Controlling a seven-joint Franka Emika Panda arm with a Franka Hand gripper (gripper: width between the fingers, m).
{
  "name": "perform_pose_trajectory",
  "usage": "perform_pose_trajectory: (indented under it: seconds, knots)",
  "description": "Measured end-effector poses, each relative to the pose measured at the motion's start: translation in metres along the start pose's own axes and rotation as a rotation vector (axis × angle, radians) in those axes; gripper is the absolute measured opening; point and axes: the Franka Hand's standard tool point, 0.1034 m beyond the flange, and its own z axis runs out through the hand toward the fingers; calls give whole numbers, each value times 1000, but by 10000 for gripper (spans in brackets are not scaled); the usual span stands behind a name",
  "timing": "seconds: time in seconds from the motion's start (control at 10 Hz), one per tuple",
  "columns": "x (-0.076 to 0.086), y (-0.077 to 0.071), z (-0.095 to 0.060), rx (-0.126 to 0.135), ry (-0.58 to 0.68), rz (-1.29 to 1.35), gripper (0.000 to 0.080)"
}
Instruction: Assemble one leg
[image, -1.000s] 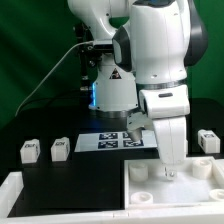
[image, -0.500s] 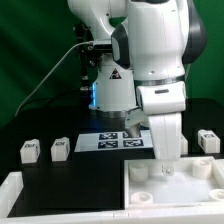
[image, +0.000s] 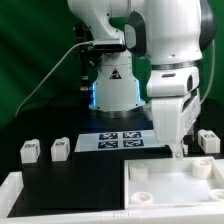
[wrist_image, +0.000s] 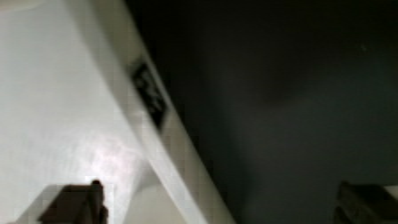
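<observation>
Four small white legs with marker tags stand on the black table in the exterior view: two at the left (image: 30, 151) (image: 60, 148) and two at the right, one mostly hidden behind my gripper. My gripper (image: 178, 150) hangs just beyond the back edge of the large white tray-like panel (image: 170, 190), to the left of the far right leg. In the wrist view the gripper (wrist_image: 217, 205) is open: its two dark fingertips (wrist_image: 71, 205) stand wide apart with nothing between them. Under them lie a right leg's white side (wrist_image: 71, 110), which carries a tag (wrist_image: 151, 95), and the dark table.
The marker board (image: 120, 140) lies behind the panel, in front of the robot base (image: 112, 90). A white raised rim (image: 12, 188) runs along the front left. Pegs stand up at the panel's corners (image: 140, 172).
My gripper has moved up and toward the exterior view's right, from over the panel's back pegs to beyond its back edge, nearer the far right leg.
</observation>
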Motion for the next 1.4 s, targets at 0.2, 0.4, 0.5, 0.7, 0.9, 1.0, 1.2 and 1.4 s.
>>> perform_pose_trajectory:
  seconds: [0.2,0.4,0.5,0.7,0.9,1.0,1.2,1.4]
  knots:
    - [22,-24,1,4,2,229,648]
    - [29,-33,2,18,5,459,648]
    - [29,-33,2,24,6,520,648]
    - [31,-35,2,40,8,735,648]
    - [32,-52,5,64,-54,812,648]
    - [40,-64,6,70,-62,805,648]
    - [35,-86,9,120,-244,822,648]
    - [37,-88,9,192,-458,809,648]
